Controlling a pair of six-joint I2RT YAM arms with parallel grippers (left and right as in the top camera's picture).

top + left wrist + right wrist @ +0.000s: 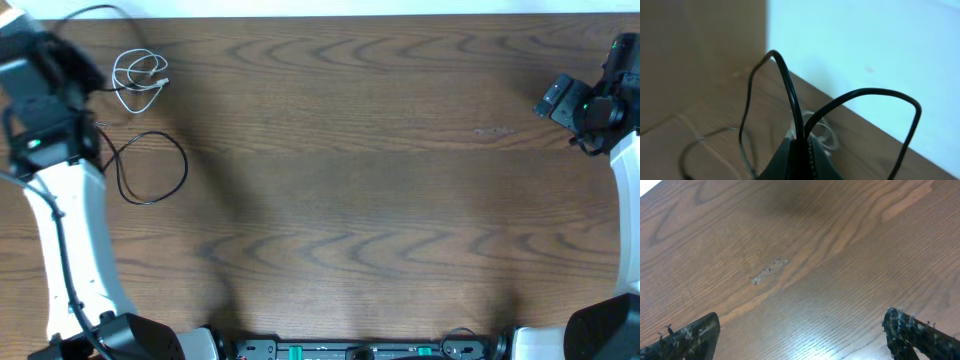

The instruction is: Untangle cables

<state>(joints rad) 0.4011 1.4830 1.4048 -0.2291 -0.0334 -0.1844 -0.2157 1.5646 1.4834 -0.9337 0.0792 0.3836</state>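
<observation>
Counter (380, 150) is brown wood-grain, pretty smooth with a soft sheen, apart from one dull scuffed patch (769, 270). Black cable (790, 95) looks like slick, slightly glossy rubber or plastic. Right claw (800, 326) has black fingers (692, 336), rough and flecked pale.

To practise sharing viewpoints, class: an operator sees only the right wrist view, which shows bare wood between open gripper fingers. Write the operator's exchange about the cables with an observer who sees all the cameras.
Operator: I see no cables here. Where are they?
Observer: A white cable lies coiled near the table's far left corner.
Operator: And a black one?
Observer: The left gripper is shut on a black cable, which loops out to both sides.
</observation>
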